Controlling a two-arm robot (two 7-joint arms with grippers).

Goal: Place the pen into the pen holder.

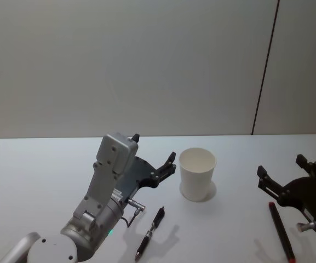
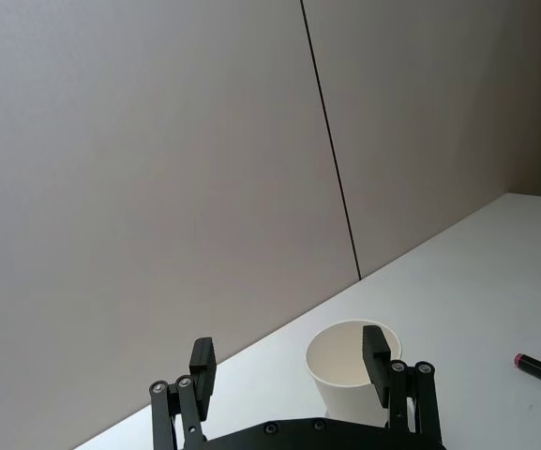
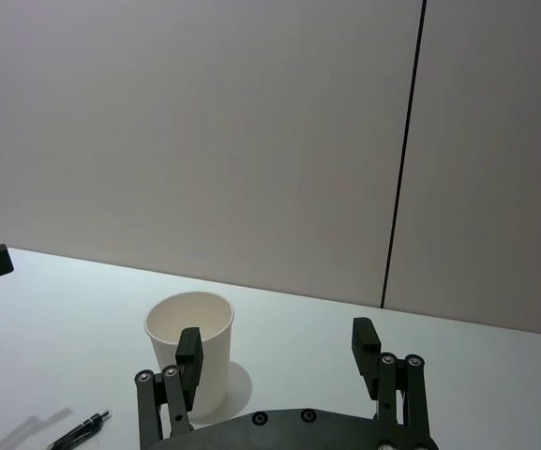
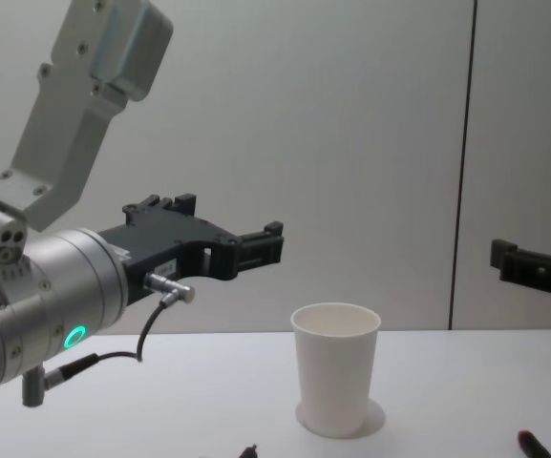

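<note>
a: head view?
b: white table [image 1: 37,175], grey wall [image 1: 147,66] behind. pen holder [image 1: 197,174] upright mid-table; black pen [image 1: 150,233] lies near-left of it, red-tipped pen [image 1: 281,231] near right.
a: wrist views?
b: left gripper [image 2: 289,352] spread wide, empty; right gripper [image 3: 277,342] likewise.
a: chest view?
b: both hang above the table, touching nothing.

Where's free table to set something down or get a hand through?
Free: table left of the left gripper; strip behind the cup; gap between cup and right gripper. Crowded: near edge, black pen by the left gripper, red pen by the right.
</note>
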